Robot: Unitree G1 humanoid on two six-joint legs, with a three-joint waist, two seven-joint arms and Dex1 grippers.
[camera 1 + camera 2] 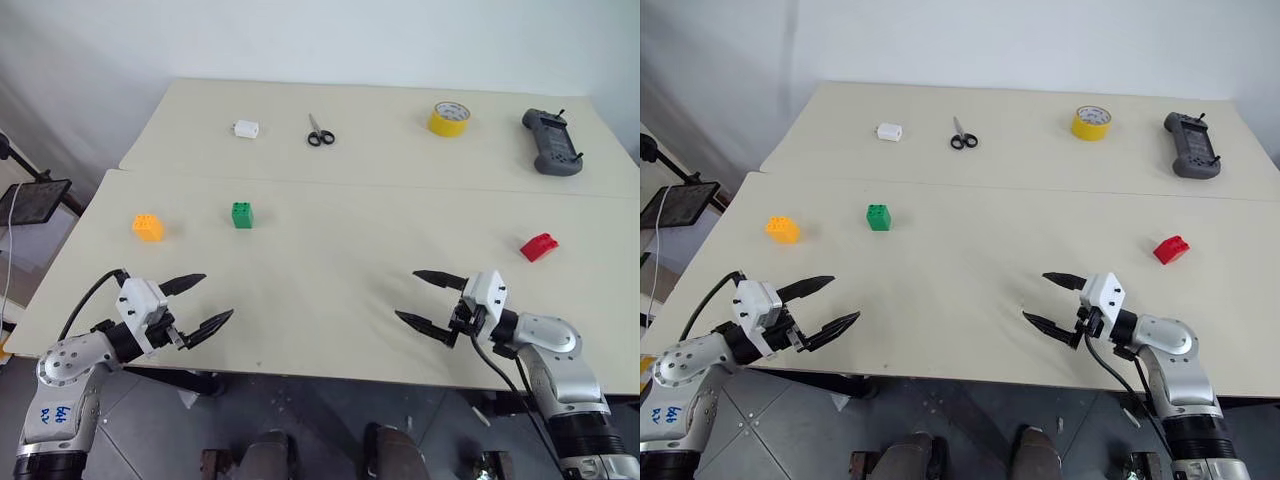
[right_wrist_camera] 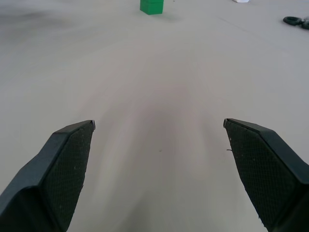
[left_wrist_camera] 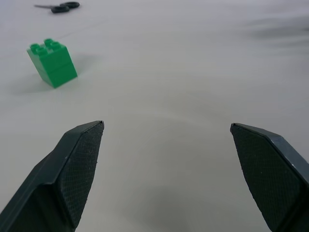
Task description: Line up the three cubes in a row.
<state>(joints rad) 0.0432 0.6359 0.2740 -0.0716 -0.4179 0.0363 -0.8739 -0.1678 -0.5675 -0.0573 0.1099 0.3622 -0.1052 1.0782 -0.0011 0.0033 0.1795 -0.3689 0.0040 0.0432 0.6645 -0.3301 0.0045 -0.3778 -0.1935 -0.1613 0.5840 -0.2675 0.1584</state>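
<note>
the orange-yellow studded plastic cube (image 1: 147, 227) and green studded plastic cube (image 1: 242, 214) sit upright, studs up, on the near table's left; the red studded plastic cube (image 1: 539, 246) lies tilted far right. left gripper (image 1: 207, 302) and right gripper (image 1: 419, 297) hover spread wide, empty, pointing inward.

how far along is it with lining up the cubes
Nothing looks done: the orange cube and green cube sit apart on the left, the red cube far right. Nothing is in hand; the left gripper and right gripper hover open and empty. All three cubes remain to be placed.
</note>
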